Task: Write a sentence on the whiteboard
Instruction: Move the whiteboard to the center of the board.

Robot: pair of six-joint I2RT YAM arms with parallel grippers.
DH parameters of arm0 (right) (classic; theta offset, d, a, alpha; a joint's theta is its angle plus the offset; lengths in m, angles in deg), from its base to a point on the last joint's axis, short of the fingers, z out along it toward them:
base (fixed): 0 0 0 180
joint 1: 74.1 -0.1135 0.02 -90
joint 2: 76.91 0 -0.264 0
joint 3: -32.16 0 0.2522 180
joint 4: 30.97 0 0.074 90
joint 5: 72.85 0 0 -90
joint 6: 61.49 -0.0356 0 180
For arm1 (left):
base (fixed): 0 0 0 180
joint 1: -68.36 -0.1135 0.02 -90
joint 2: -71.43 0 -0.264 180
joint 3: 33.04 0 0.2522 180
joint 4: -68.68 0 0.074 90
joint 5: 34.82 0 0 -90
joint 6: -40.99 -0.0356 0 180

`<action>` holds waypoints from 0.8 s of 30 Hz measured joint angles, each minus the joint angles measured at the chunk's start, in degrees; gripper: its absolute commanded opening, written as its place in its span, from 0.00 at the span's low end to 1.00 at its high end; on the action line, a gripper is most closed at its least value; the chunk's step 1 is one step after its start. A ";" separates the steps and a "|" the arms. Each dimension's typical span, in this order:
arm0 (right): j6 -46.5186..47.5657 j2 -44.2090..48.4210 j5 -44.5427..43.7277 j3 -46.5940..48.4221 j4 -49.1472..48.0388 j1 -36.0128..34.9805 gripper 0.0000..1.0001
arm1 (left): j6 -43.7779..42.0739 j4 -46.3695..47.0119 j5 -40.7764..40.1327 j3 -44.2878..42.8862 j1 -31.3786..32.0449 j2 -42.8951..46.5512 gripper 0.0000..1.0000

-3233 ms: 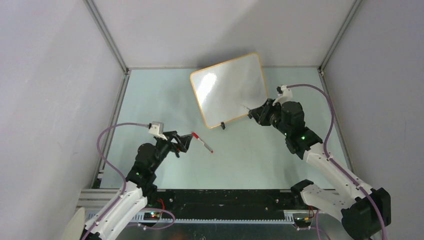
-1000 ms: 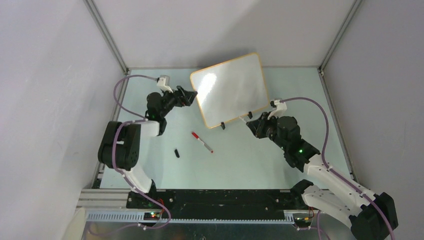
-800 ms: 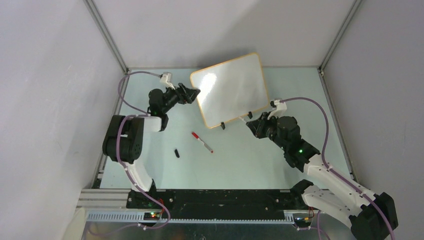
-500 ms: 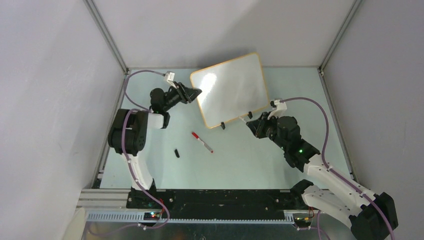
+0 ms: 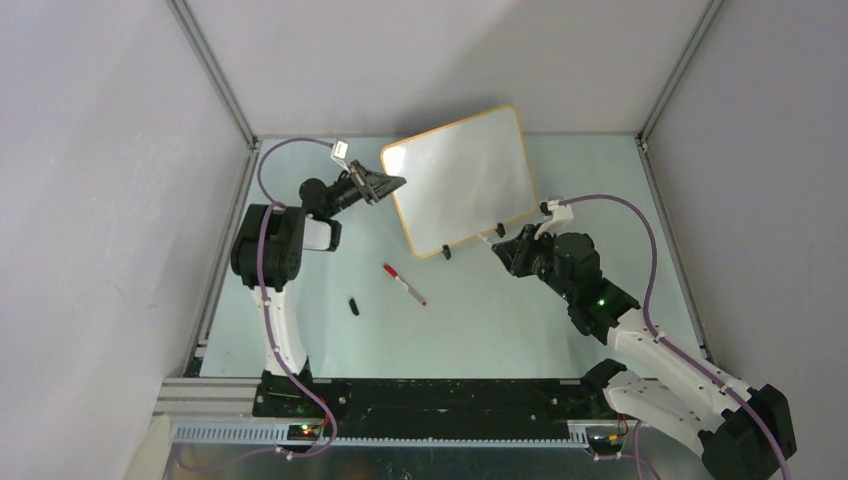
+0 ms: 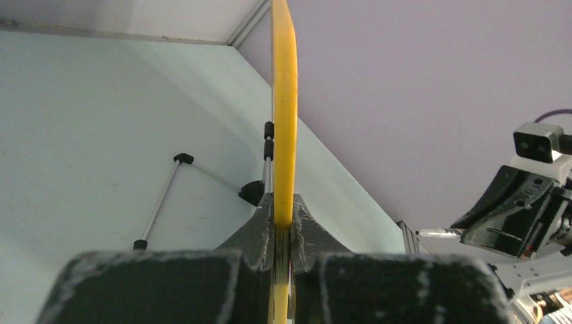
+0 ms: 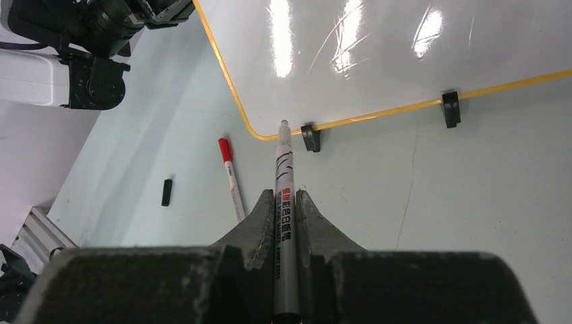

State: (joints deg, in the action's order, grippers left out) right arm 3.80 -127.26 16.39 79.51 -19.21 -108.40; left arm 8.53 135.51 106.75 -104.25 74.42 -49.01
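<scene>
Within the last second the left fingers [image 5: 390, 183] have gone from wide apart to clamped on the left edge of the whiteboard [image 5: 465, 175]. The right arm is unchanged. The board stands tilted at upper centre of the bench [image 5: 500, 320], glossy white and orange-framed. Just below its lower edge, the right fingers [image 5: 503, 243] are clamped on a marker [image 7: 283, 162] pointing at the frame.

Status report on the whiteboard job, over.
Left tool clamped on edge of glossy white orange-framed whiteboard, blank. Right tool grips uncapped white-barrelled marker, tip near board. Red-capped pen, black cap lie aside.
</scene>
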 measured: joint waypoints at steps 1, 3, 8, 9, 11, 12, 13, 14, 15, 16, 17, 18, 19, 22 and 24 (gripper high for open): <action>0.00 0.00 0.00 0.00 0.00 0.00 0.00 | 0.50 0.33 0.44 0.00 0.00 0.00 0.00; -0.02 0.15 0.00 0.00 0.04 0.00 0.00 | 1.51 1.16 1.64 0.00 -0.09 -0.11 0.00; -0.02 1.25 0.83 0.00 0.04 -0.04 0.00 | 3.37 2.67 3.21 0.59 -0.09 -0.50 0.00; -0.02 1.31 1.09 0.00 0.02 -0.07 0.00 | 3.52 2.91 3.48 0.74 -0.07 -0.50 0.00; -0.02 1.40 1.42 0.00 0.07 -0.17 0.00 | 3.82 3.30 4.24 0.94 0.09 -0.50 0.00; -0.02 1.46 1.55 0.00 0.07 -0.24 0.00 | 3.98 3.54 4.55 1.18 0.20 -0.50 0.00; -0.04 1.62 1.70 0.00 0.09 -0.28 0.00 | 4.02 3.96 4.76 1.49 0.35 -0.50 0.00; -0.04 1.81 1.70 0.00 0.11 -0.37 0.00 | 4.13 4.28 5.09 1.79 0.48 -0.50 0.00; -0.04 2.01 1.70 0.00 0.13 -0.39 0.00 | 4.37 4.55 5.35 2.10 0.57 -0.50 0.00; -0.04 2.32 1.70 0.00 0.20 -0.42 0.00 | 4.55 4.76 5.66 2.36 0.66 -0.48 0.00; -0.04 2.60 1.73 0.00 0.22 -0.42 0.00 | 4.74 4.85 5.86 2.49 0.70 -0.46 0.00; -0.04 2.97 1.73 0.00 0.24 -0.48 0.00 | 4.98 4.98 5.99 2.71 0.74 -0.39 0.00; -0.02 3.28 1.73 0.00 0.24 -0.52 0.00 | 5.07 5.03 6.12 2.89 0.76 -0.28 0.00; -0.04 4.09 1.73 0.00 0.24 -0.59 0.00 | 5.29 5.05 6.64 3.89 0.90 0.42 0.00; -0.02 4.31 1.73 0.00 0.28 -0.76 0.00 | 5.51 5.07 7.56 4.55 1.16 0.94 0.00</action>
State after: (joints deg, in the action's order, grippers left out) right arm 3.78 -122.95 18.12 79.51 -18.93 -109.17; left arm 14.04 140.58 114.31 -99.71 75.58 -48.07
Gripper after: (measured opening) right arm 0.139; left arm 0.075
